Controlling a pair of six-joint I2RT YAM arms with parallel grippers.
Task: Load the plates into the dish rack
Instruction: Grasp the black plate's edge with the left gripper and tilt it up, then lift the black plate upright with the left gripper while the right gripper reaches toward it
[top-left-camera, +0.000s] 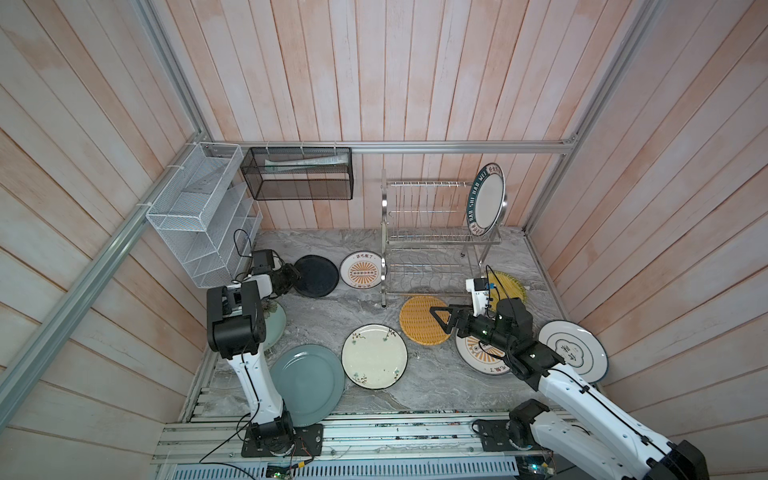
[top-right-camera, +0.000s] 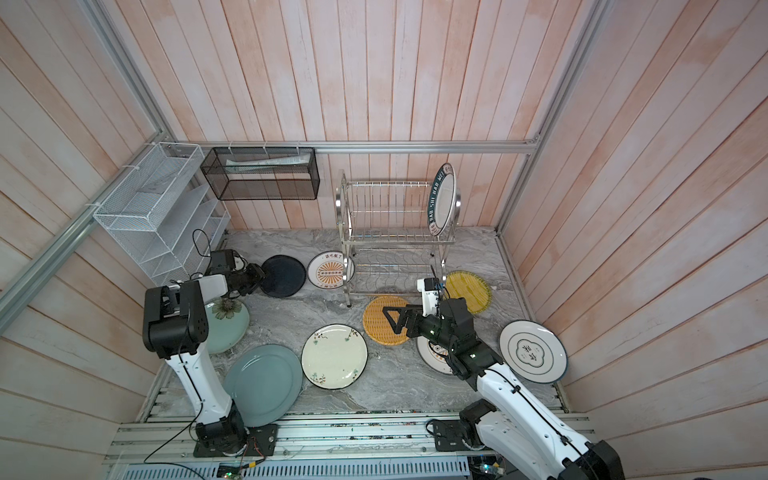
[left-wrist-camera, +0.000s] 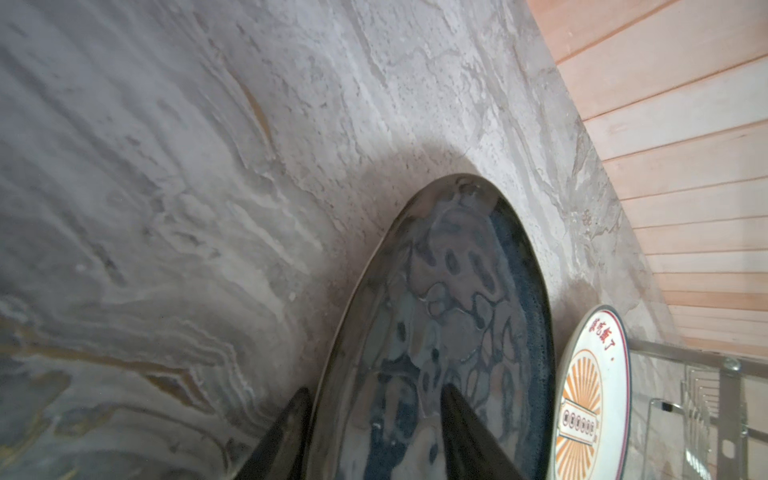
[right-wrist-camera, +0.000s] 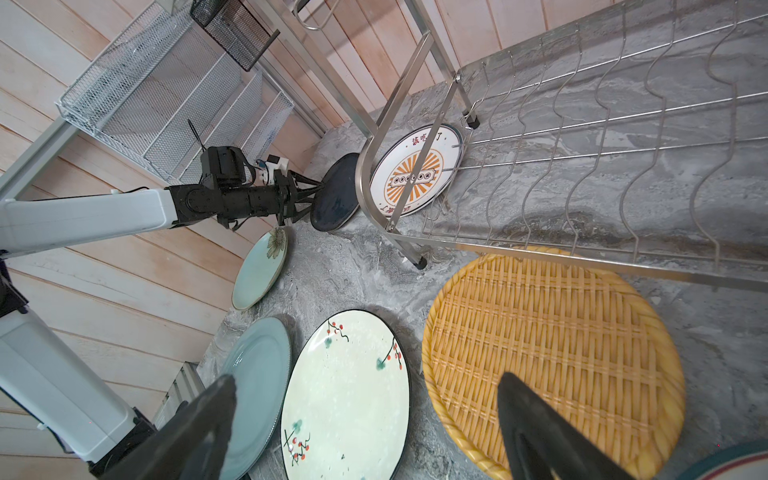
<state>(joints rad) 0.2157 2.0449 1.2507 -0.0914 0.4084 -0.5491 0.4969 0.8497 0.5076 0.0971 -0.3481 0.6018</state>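
The left gripper (left-wrist-camera: 376, 390) straddled the rim of the round black plate (top-left-camera: 316, 276) on the grey marble table (top-left-camera: 374, 307), probably to lift it; whether it pinched could not be told. The right gripper (top-left-camera: 438, 321) hovered open over the orange woven-pattern plate (top-left-camera: 415, 330). The steel wire dish rack (top-left-camera: 384, 232) held one green-rimmed white plate (top-left-camera: 487, 199), upright.

black plate (top-left-camera: 316, 276) | orange woven plate (top-left-camera: 415, 332) | cream floral plate (top-left-camera: 374, 356) | grey-blue plate (top-left-camera: 309, 380)

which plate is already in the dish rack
The white plate with the dark lettered rim, standing on edge in the top tier of the dish rack; others lie on the counter.
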